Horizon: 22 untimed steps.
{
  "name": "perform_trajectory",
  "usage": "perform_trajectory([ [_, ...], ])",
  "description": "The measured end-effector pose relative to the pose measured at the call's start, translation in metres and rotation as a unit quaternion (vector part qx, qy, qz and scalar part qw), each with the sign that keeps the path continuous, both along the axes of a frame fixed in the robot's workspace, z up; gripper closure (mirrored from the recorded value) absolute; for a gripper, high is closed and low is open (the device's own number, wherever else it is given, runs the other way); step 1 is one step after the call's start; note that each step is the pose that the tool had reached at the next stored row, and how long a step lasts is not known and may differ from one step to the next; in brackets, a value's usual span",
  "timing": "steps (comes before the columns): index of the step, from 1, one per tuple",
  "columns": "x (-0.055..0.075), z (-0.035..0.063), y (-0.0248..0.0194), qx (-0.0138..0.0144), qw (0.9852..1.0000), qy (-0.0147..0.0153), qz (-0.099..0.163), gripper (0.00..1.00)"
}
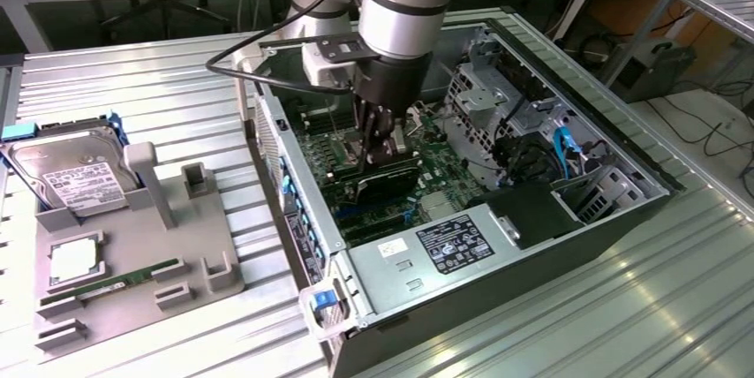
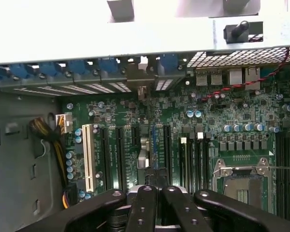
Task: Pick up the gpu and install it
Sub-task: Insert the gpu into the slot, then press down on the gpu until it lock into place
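Hand [image 1: 384, 150] closed on the card [image 1: 389, 185], low inside the open computer case [image 1: 613, 144].

In the exterior view the arm reaches down into the case, its dark fingers [image 1: 374, 131] clamped on the upper edge of the card, a thin black slab standing on edge over the green board [image 1: 442, 166]. The card's long axis runs toward the case's left wall. The drive cage [image 1: 483, 100] stands close on the right and the power box [image 1: 442, 245] lies near; open room remains above. In the wrist view the card's thin edge [image 2: 146, 145] lines up between the black slots [image 2: 167, 154]. On the desk [image 1: 154, 95] at left a grey tray [image 1: 141, 281] holds a hard drive [image 1: 73, 175].
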State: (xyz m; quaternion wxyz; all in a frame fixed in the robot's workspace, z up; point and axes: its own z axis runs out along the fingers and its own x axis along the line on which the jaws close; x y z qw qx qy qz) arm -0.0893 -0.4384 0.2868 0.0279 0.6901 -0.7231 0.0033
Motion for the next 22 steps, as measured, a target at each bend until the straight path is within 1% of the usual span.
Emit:
perform_trajectory([
  [5,-0.003,-0.0095,0.0003,0.0,1.0,-0.0004,0.0,0.89],
  [7,-0.005,-0.0139,0.0003,-0.0006,1.0,-0.0001,0.0,0.89],
  [8,-0.005,-0.0165,0.0004,0.0001,1.0,-0.0005,0.0,0.89],
  [11,-0.005,-0.0181,0.0003,-0.0004,1.0,-0.0002,0.0,0.89],
  [13,-0.005,-0.018,0.0005,0.0001,1.0,-0.0005,0.0,0.89],
  [14,-0.005,-0.0146,0.0007,0.0011,1.0,-0.001,0.0,0.89],
  [16,-0.005,-0.0029,0.0004,-0.0001,1.0,-0.0004,0.0,0.89],
  [20,-0.005,0.015,0.0004,-0.0001,1.0,-0.0004,0.0,0.89],
  [22,-0.005,0.015,0.0004,0.0,1.0,-0.0005,0.0,0.89],
])
